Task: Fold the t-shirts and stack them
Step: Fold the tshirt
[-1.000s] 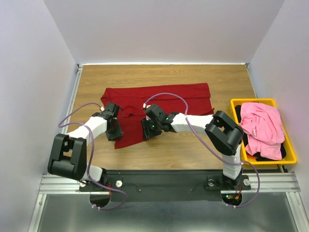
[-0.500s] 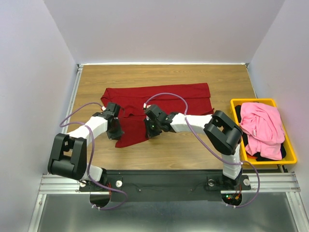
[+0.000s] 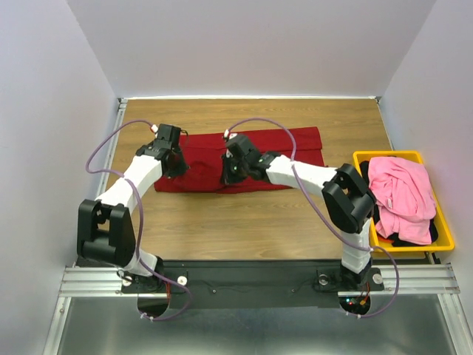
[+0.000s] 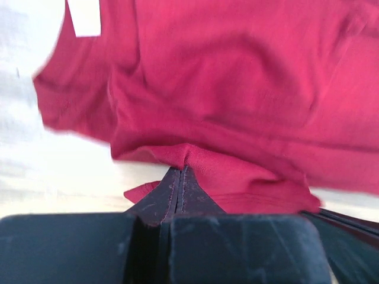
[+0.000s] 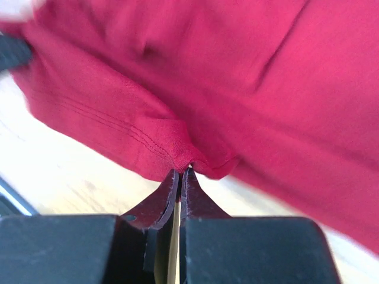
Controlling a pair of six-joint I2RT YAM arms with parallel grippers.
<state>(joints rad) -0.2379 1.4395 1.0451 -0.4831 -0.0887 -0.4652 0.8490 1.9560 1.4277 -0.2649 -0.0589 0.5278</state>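
Note:
A dark red t-shirt (image 3: 288, 151) lies partly folded across the middle of the wooden table (image 3: 244, 214). My left gripper (image 3: 171, 159) is shut on its cloth near the left end; in the left wrist view the pinched fold (image 4: 189, 155) sits at my gripper's (image 4: 179, 171) tips, and a white neck label (image 4: 84, 16) shows at the top left. My right gripper (image 3: 231, 168) is shut on the hem near the middle, seen up close as red cloth (image 5: 183, 155) bunched at my gripper's (image 5: 181, 173) tips. A pink t-shirt (image 3: 401, 194) lies on a black one (image 3: 405, 240) at the right.
A yellow plastic bin (image 3: 443, 222) at the table's right edge holds the pink and black shirts. White walls close in the table on the left, back and right. Purple cables loop over both arms.
Both grippers shut on the near edge of the red shirt and carried it away from me. The part that reached toward the front is now held up, on its way over the back part.

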